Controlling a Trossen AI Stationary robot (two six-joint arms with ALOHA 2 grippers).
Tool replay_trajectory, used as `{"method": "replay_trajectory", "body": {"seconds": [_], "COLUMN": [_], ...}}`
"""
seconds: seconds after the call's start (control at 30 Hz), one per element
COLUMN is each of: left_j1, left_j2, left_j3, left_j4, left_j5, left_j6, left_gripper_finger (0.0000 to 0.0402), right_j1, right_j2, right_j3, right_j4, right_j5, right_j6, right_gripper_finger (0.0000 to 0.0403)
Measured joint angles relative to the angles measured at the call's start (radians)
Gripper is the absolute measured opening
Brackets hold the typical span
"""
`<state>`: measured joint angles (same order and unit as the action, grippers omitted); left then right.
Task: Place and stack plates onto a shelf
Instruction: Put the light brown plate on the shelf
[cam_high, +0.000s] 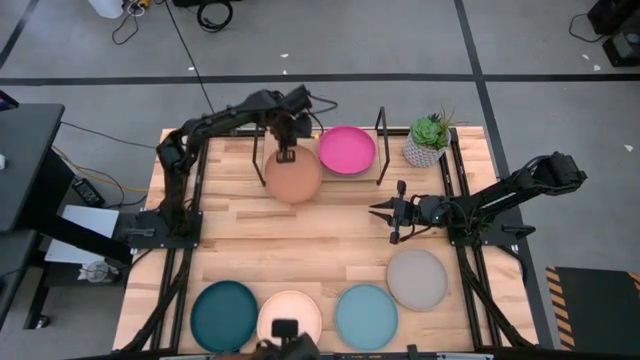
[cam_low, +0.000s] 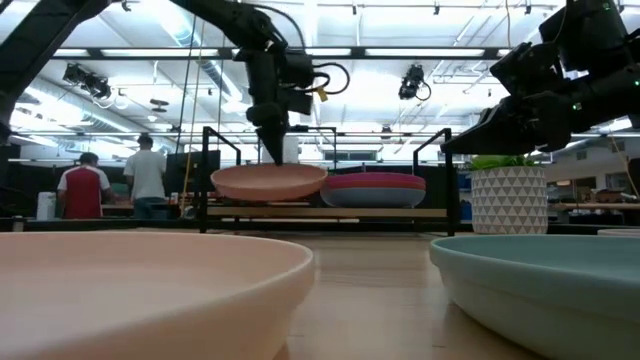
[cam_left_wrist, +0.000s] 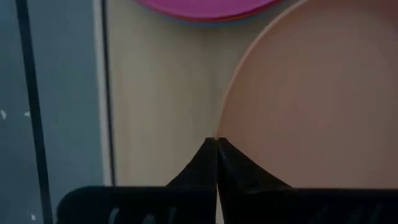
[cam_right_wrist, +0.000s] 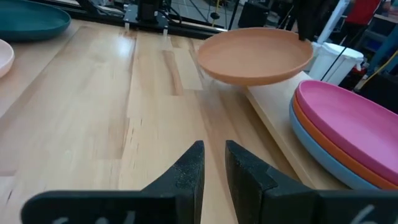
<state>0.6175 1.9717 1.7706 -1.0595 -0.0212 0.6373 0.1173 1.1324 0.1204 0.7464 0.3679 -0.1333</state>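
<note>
Overhead, the left tool (cam_high: 286, 155) pinches the terracotta plate (cam_high: 294, 178), hiding its gripped rim.

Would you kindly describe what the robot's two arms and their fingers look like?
Both arms are dark, nearly black, jointed links with black cables along them. The left gripper and right gripper each end in two tapering black fingers, wedge-shaped and matte. No markings are legible.

One plate (cam_high: 293, 178) overhangs the shelf (cam_low: 325, 212) beside the stack (cam_high: 347, 150); four plates (cam_high: 365, 312) lie near.
</note>
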Motion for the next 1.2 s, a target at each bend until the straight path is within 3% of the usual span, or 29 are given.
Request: {"method": "replay_trajectory", "body": {"seconds": [0.3,0.7,0.93,1.2], "left_j1": [0.143,0.163,0.158,0.130], "left_j2": [0.021,0.025,0.027,0.027], "left_j3": [0.000,-0.021,-0.079,-0.079], "left_j4": [0.066,0.177,0.263,0.304], "left_j5": [0.074,0.075,-0.011,-0.056], "left_j6": [0.039,0.066,0.085,0.082], "left_gripper_finger": [0.0000,0.0012,0.0019,0.0073], "right_j1": [0.000,-0.033,-0.040,-0.040], "right_j2": [0.000,0.044,0.051,0.051], "right_j3": [0.000,-0.001,-0.001,-0.001], "right_j4": [-0.002,0.002,0.007,0.009], "right_j5": [0.004,0.008,0.008,0.007], "right_j6": [-0.001,-0.001,-0.001,0.000], "right_gripper_finger": [0.0071,0.0071,0.0071,0.0071]}}
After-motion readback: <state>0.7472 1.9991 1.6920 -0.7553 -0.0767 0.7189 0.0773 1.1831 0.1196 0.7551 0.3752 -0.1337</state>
